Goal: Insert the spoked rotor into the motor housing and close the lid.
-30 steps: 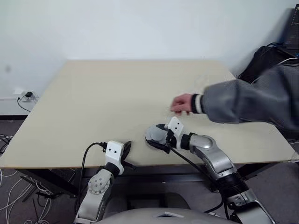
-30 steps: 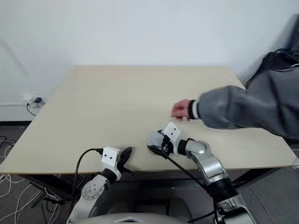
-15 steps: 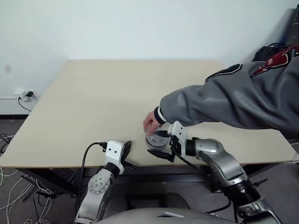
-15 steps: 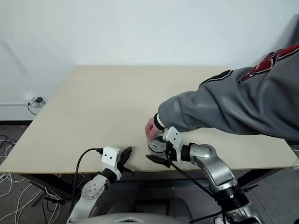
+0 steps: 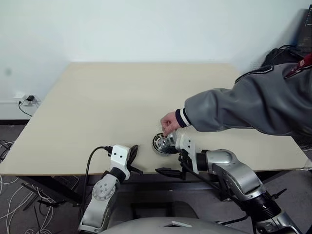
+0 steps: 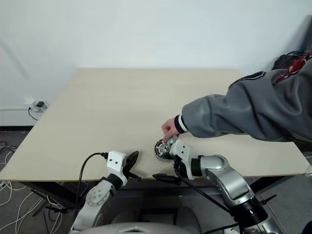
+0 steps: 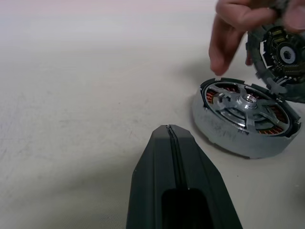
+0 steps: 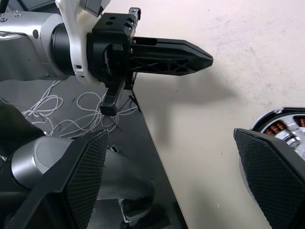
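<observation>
Head views: motor housing (image 5: 161,143) flat on the tan bench (image 5: 97,112), close to the near edge, spoked rotor seated inside. Person's hand (image 5: 169,123) in a grey sleeve (image 5: 234,105) directly above it, fingertips at its far rim. Left hand (image 5: 130,157) at the bench edge, well left of the housing, fingers pressed together. Right hand (image 6: 165,161) just right of the housing, over the bench edge, fingers spread wide.

Left wrist view: spoked rotor (image 7: 245,106) in the housing, copper windings visible between spokes. Round ribbed part, probably the lid (image 7: 281,50), tilted above, in the person's fingers.

Right wrist view: housing rim beyond the right fingertip, untouched; left hand alongside.
</observation>
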Motion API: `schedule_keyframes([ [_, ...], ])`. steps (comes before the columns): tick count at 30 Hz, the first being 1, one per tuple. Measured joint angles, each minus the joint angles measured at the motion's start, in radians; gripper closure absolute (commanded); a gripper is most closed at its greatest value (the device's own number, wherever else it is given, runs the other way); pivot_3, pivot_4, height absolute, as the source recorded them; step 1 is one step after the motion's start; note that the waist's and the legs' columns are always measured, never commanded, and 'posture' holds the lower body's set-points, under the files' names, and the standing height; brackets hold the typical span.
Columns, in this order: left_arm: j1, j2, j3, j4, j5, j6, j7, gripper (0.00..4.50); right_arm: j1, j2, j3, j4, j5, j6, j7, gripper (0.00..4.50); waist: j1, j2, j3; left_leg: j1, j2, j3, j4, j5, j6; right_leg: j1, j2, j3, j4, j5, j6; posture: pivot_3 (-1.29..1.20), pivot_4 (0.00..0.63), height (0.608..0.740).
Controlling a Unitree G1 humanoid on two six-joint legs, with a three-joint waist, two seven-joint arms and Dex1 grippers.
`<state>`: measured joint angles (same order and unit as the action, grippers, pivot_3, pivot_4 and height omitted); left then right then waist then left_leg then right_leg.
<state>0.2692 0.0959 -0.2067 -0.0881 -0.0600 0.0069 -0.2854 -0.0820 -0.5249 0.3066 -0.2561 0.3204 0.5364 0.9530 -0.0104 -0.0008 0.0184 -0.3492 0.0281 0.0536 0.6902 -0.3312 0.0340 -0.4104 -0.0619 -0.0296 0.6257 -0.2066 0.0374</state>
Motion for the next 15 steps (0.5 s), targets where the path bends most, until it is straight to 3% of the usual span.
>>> schedule_keyframes([
  [15,0.001,-0.007,0.0,0.0,0.0,0.0,0.001,4.5,-0.008,0.0,0.001,0.0,0.001,0.0,0.0,0.03,0.0,0.0,0.0,0.0,0.0,0.0,0.0,0.0,0.0,0.0,0.0,0.0,0.0,0.0,0.0,0.0,0.0,0.74],
])
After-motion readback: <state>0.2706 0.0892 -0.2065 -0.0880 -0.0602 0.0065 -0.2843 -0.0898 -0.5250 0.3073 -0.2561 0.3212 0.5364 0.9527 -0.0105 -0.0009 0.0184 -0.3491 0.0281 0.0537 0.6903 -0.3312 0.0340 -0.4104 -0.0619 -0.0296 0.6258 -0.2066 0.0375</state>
